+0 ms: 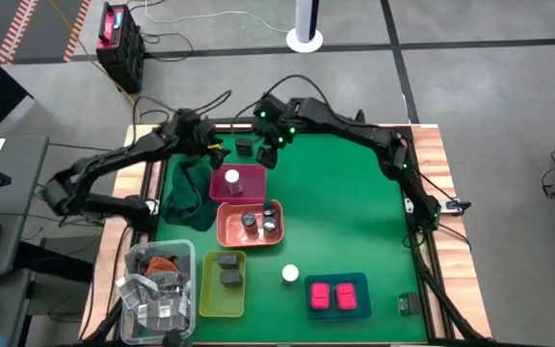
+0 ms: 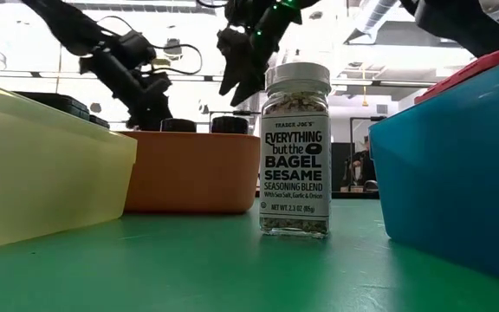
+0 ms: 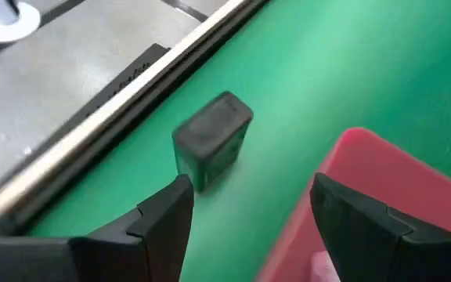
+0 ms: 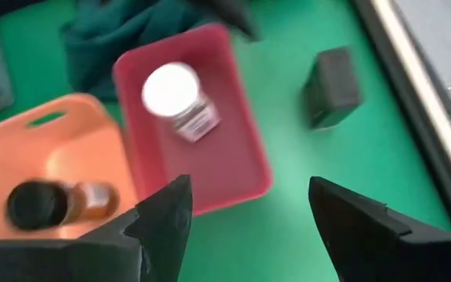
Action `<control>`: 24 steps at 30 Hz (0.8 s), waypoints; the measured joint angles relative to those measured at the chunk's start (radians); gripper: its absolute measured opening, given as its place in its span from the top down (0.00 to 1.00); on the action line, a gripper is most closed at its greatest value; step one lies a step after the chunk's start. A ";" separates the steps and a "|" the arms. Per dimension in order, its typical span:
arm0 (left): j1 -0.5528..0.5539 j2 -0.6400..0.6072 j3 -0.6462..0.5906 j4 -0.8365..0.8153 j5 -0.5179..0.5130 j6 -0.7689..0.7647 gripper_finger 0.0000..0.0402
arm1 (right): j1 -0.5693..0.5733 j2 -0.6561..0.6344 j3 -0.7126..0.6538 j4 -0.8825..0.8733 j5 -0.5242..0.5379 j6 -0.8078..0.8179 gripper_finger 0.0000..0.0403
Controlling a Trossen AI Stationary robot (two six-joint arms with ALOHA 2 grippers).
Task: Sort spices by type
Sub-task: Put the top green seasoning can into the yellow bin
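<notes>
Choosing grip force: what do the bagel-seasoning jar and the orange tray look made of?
Bagel-seasoning jar: clear glass or hard plastic, since the seasoning shows through at its base; white ribbed cap looks plastic. Orange tray: apparently moulded plastic, matte, slightly translucent at the rim.

A grey concrete floor [image 1: 470,24] with dark seams fills the upper frame. A white round stand base [image 1: 304,39] sits top centre, a black box [image 1: 118,43] with cables upper left.

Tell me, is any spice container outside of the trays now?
Yes, one. A white-capped jar stands alone on the green mat between the yellow tray and the blue tray. A dark box sits loose near the far edge, beyond the pink tray, but it is not a spice container.
</notes>
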 joint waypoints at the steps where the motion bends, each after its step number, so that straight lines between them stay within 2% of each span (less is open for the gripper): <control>1: 0.000 0.035 0.030 -0.010 0.000 0.039 0.39 | 0.013 -0.003 0.000 -0.014 0.000 -0.002 0.30; 8: -0.001 0.239 0.270 -0.164 0.010 0.195 0.39 | 0.082 -0.062 0.000 -0.076 0.000 -0.010 0.30; 15: -0.017 0.371 0.462 -0.316 0.088 0.109 0.39 | 0.095 -0.130 0.000 -0.099 0.002 -0.009 0.30; 18: -0.037 0.403 0.529 -0.348 0.071 0.115 0.39 | 0.095 -0.142 0.000 -0.092 0.002 -0.009 0.30; 24: -0.058 0.513 0.672 -0.537 0.021 0.233 0.39 | 0.111 -0.156 0.000 -0.102 0.004 -0.001 0.30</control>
